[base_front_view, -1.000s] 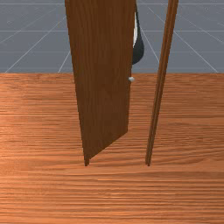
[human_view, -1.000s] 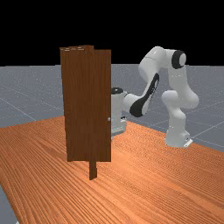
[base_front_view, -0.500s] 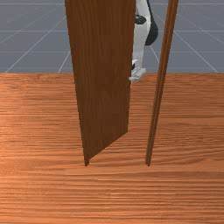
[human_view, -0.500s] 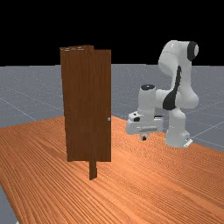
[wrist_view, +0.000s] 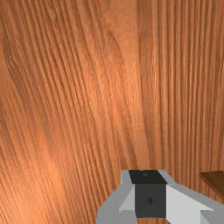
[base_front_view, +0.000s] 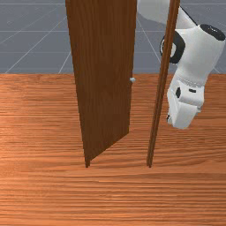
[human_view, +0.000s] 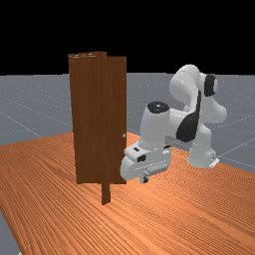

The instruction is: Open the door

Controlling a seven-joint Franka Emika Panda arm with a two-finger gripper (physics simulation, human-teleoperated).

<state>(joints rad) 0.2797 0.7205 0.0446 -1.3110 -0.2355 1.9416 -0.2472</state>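
In the front view the door [base_front_view: 103,66] stands at a slant: its bottom edge runs from the left post [base_front_view: 87,164] back toward the arm's side. Between its free edge, with the knob [base_front_view: 132,80], and the right post [base_front_view: 160,97] there is an open gap. The pincer [base_front_view: 183,112] is on the other side of that post, to the front view's right, near it, with a narrow strip of wood grain between. The arm [base_front_view: 194,53] passes behind the post higher up. The surface [base_front_view: 110,198] runs across below, and its far edge meets a grey floor [base_front_view: 35,48] ruled with pale lines.

In the far view the pincer's housing overlaps the door's lower right edge, below the knob; whether they touch I cannot tell. Wood spreads in front of both, out to the surface's slanting edges, with grey floor beyond and black above.

In the wrist view the surface lies under the pincer, and a dark brown wooden corner [wrist_view: 214,178] shows beside it. How far open the pincer is, or whether it has hold of anything, I cannot tell.
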